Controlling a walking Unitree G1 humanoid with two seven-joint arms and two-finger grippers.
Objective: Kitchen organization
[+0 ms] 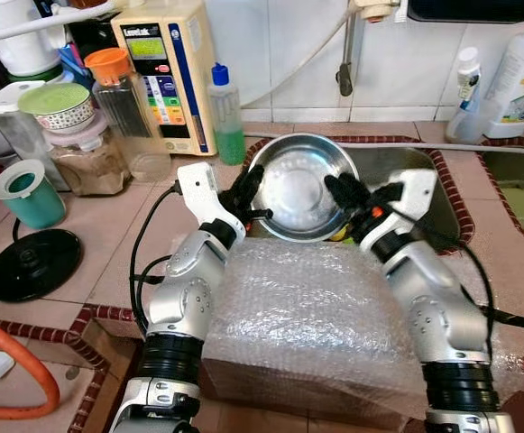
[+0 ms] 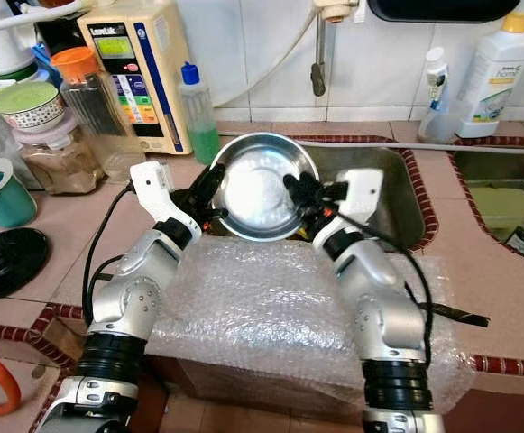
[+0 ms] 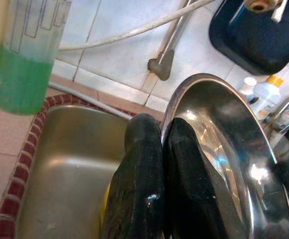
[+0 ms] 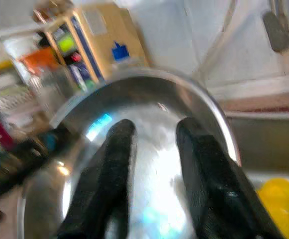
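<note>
L gripper (image 1: 245,191) is clamped on the left rim of a round shiny steel bowl (image 1: 299,188): in the left wrist view one black finger (image 3: 134,184) lies outside the rim, the other inside, nearly touching each other w/ the thin metal between. R gripper (image 1: 356,197) is at the bowl's right side; in the right wrist view its two fingers (image 4: 109,174) are spread apart and lie against the bowl's inner face, so I can't tell if it grips the rim or just presses.

Bowl is held tilted, mouth toward the robot, above the near edge of the steel sink (image 2: 397,194) set in the tiled desk (image 1: 99,262). Something yellow (image 4: 278,206) lies in the sink under it.

Below the arms, a box wrapped in clear bubble wrap (image 1: 316,316). Behind the bowl, a clear bottle of green liquid w/ blue cap (image 1: 225,115), next to a beige wall unit w/ coloured buttons (image 1: 167,72). Far left: teal cup (image 1: 27,194), black round lid (image 1: 32,263).
</note>
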